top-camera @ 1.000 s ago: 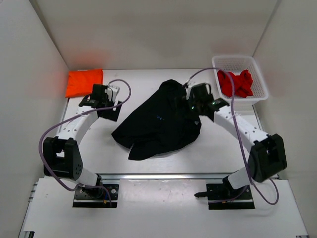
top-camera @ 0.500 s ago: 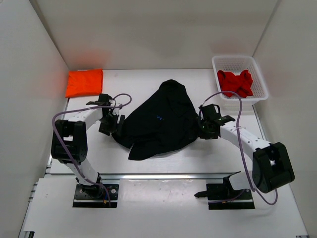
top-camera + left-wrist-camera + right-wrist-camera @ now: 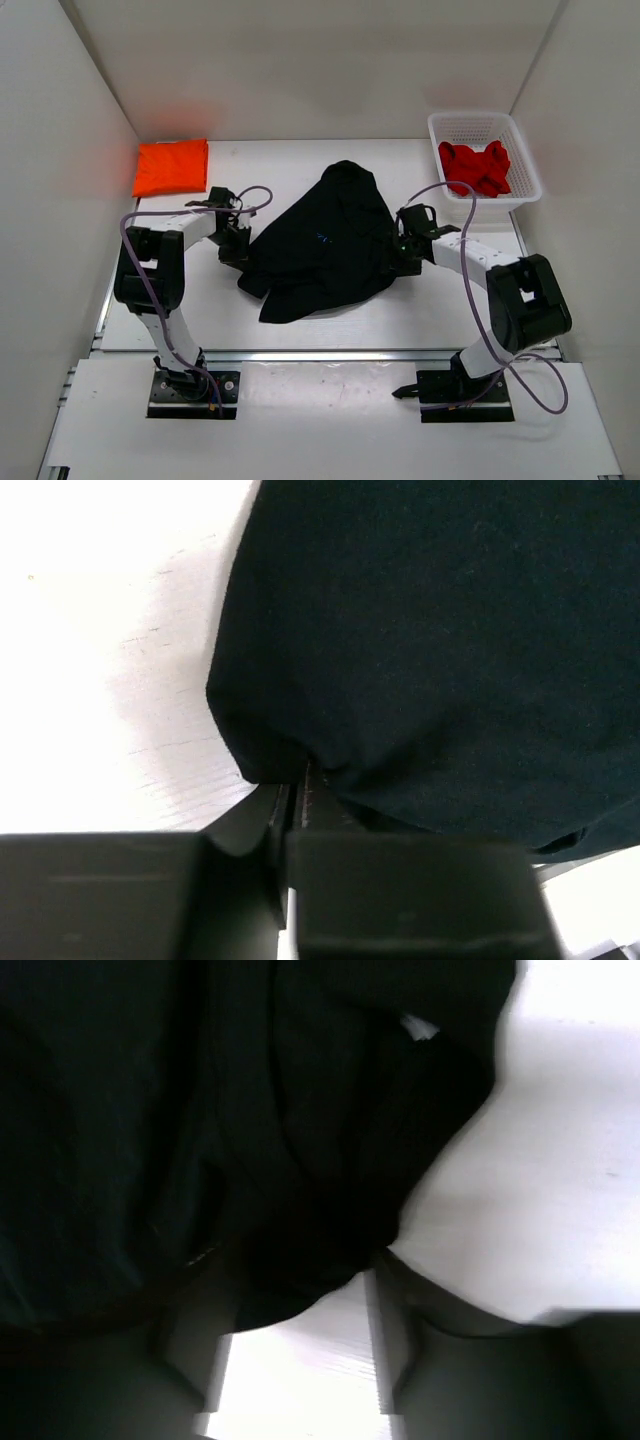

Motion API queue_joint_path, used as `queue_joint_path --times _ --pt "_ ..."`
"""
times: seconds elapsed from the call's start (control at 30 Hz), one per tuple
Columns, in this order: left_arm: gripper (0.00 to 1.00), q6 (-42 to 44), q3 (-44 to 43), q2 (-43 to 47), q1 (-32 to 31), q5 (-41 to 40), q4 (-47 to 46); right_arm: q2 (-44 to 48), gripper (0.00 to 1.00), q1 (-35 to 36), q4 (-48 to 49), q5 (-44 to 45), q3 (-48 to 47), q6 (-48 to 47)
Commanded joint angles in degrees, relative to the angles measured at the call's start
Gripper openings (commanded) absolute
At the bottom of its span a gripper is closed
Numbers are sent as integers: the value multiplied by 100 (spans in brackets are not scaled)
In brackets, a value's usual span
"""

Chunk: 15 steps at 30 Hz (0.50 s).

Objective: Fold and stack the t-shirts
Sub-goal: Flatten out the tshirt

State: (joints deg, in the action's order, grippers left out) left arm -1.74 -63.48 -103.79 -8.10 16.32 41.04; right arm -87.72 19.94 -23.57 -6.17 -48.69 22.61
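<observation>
The black t-shirt lies crumpled in the middle of the table. My left gripper sits low at its left edge; in the left wrist view the jaws are pinched together on a fold of the black t-shirt. At the shirt's right edge, my right gripper stands with its jaws still apart. The black t-shirt bulges between them at the right gripper. An orange t-shirt lies folded at the back left. A red t-shirt is bunched in the basket.
The white mesh basket stands at the back right corner. White walls close in the table on the left, back and right. Both arms' cables loop above the table near the shirt.
Both arms came down from the back to the black t-shirt's left and right edges. The left jaws closed on the cloth; the right jaws narrowed around it.
</observation>
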Motion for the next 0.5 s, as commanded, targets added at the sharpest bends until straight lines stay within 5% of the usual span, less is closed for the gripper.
queue_joint_path --times 0.0,0.03,0.1,0.13,0.3,0.47 --pt "3 103 -111 -80 1 -118 -70 -227 45 -236 204 -374 -237 68" --pt "1 164 -207 -37 27 -216 -17 -306 37 -332 317 -567 -273 85" --pt "0 411 -584 25 63 -750 27 -481 4 -482 345 -779 -447 77" --pt "0 576 -891 51 98 -901 88 -561 0 -561 318 -824 -518 -10" --pt "0 1814 -2421 236 54 -2963 -86 -746 0 -956 20 -535 -2404 -467" --pt "5 2940 -2995 604 -525 -3487 -632 -1254 0 -1097 -209 -349 -4357 -776"
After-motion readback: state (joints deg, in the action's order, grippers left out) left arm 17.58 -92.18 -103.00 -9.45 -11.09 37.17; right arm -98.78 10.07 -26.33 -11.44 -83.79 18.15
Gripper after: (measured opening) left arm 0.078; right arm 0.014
